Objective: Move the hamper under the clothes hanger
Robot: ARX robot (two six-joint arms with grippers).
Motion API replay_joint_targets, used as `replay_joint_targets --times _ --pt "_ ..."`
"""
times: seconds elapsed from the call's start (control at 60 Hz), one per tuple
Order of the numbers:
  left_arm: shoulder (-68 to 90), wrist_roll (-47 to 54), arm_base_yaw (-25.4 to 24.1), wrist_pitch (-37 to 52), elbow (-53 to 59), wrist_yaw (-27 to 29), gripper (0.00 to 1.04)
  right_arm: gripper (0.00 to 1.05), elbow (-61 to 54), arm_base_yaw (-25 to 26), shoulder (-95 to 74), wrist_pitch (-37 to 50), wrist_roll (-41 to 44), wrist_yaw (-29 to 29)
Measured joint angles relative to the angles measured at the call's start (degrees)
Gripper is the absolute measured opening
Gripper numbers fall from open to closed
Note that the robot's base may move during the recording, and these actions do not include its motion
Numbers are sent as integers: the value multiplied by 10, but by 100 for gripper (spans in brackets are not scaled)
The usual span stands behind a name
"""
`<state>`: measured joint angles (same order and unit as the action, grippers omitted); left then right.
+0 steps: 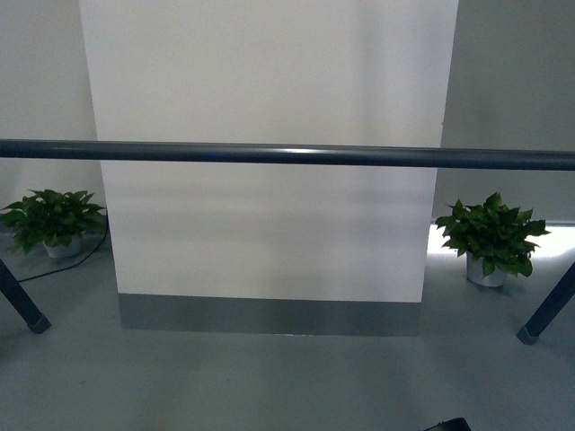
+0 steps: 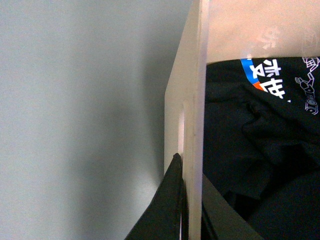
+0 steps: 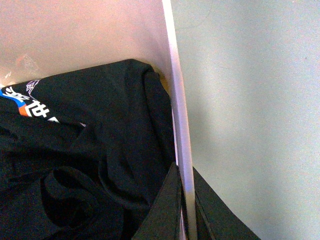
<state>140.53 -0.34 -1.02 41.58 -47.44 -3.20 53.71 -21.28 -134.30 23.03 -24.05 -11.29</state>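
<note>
The clothes hanger's dark grey rail (image 1: 287, 154) runs across the front view, its slanted legs at left (image 1: 20, 305) and right (image 1: 548, 314). The beige hamper does not show in the front view. In the left wrist view my left gripper (image 2: 192, 210) is shut on the hamper's side wall (image 2: 192, 100), one finger outside, one inside, below the handle cut-out. In the right wrist view my right gripper (image 3: 186, 210) is shut on the opposite wall (image 3: 177, 110). A black T-shirt (image 3: 75, 165) with blue and white print lies inside the hamper (image 2: 260, 130).
A white pillar (image 1: 269, 180) with a metal base strip stands behind the rail. Potted plants sit at the left (image 1: 52, 220) and the right (image 1: 490, 238). A cable runs along the grey floor (image 1: 269, 377) at the left.
</note>
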Motion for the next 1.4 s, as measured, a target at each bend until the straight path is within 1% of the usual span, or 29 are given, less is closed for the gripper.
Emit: replay_joint_targets --times 0.367,0.417,0.45,0.467,0.55,0.567,0.583,0.667,0.683,0.9,0.917,0.983,1.05,1.1,1.167,1.217,1.333,1.4 --pt "12 -3 8 19 -3 -3 4 3 0 3 -12 19 -3 -6" --pt "12 -5 10 19 -4 -5 11 3 -1 3 -14 21 -4 -7" --pt "14 -5 12 19 -3 -10 18 3 -3 3 -16 23 -5 -7" --pt "15 -6 12 19 -3 -11 19 3 -3 3 -17 23 -5 -7" --pt "16 -6 13 18 -1 -14 28 11 -4 2 -20 26 -8 -11" --pt "16 -7 14 18 1 -14 32 13 -4 2 -20 26 -9 -12" --pt "16 -7 14 19 1 -14 34 17 -4 2 -20 26 -9 -12" --pt "16 -7 15 19 5 -15 43 26 -4 1 -20 29 -13 -12" --pt "15 -7 15 19 6 -16 46 29 -4 1 -20 30 -14 -12" --pt "-5 -7 13 16 19 -19 71 54 -6 1 -17 31 -17 -13" --pt "-10 -7 13 15 21 -20 75 56 -6 1 -16 31 -17 -13" --pt "-35 -7 12 9 25 -23 87 70 -7 2 -6 30 -17 -15" --pt "-61 -7 12 5 26 -28 98 80 -7 4 6 27 -16 -19" --pt "-75 -6 12 1 26 -29 100 85 -6 5 14 24 -15 -20" --pt "-98 -7 12 -5 25 -33 98 93 -6 7 25 22 -14 -22" --pt "-111 -7 12 -10 25 -35 98 98 -6 8 35 18 -13 -24" --pt "-142 -8 12 -22 23 -42 98 96 -5 11 54 9 -6 -28" --pt "-164 -10 12 -34 22 -49 98 97 -3 12 68 0 0 -31"
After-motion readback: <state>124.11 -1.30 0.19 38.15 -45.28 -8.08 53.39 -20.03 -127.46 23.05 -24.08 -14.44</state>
